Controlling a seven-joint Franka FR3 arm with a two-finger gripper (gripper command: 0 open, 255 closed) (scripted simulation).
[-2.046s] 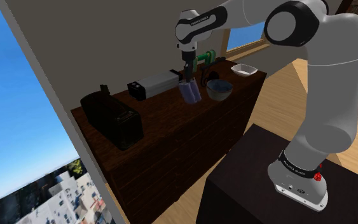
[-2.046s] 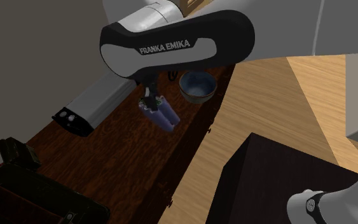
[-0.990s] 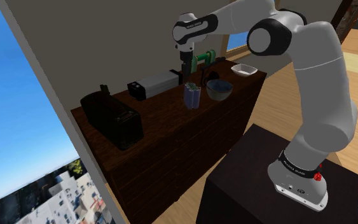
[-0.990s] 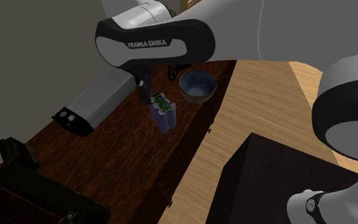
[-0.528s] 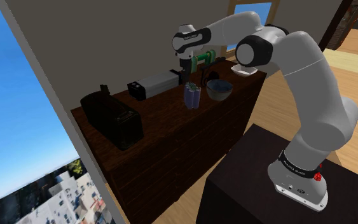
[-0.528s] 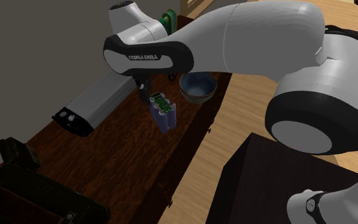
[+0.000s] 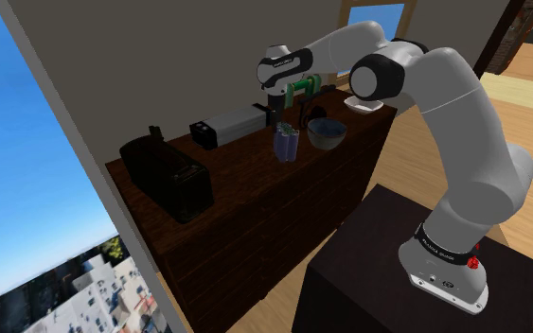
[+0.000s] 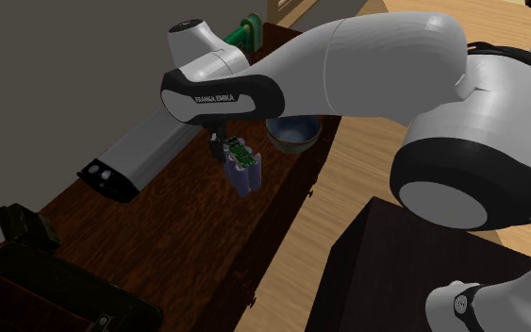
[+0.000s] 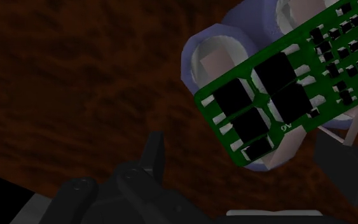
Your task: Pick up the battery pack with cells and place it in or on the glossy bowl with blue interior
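counter point(image 7: 236, 163): dark grained wood, faint sheen | pack point(image 7: 287, 144): smooth purple cell sleeves, matt green circuit board | bowl point(image 7: 326, 133): glossy | floor point(image 7: 401, 151): pale wood planks | arm point(image 7: 472, 123): smooth white shell

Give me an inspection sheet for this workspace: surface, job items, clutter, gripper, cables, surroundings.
Surface: dark wood sideboard against a wall.
Job's things: pack stands upright on the sideboard, green board on top, beside the bowl, not in it.
Clutter: grey box, black case, green item, white dish.
Gripper: gripper open above the pack, not clasping it.
Cables: thin white leads at the pack.
Surroundings: wood floor; sky and buildings past the wall's edge.
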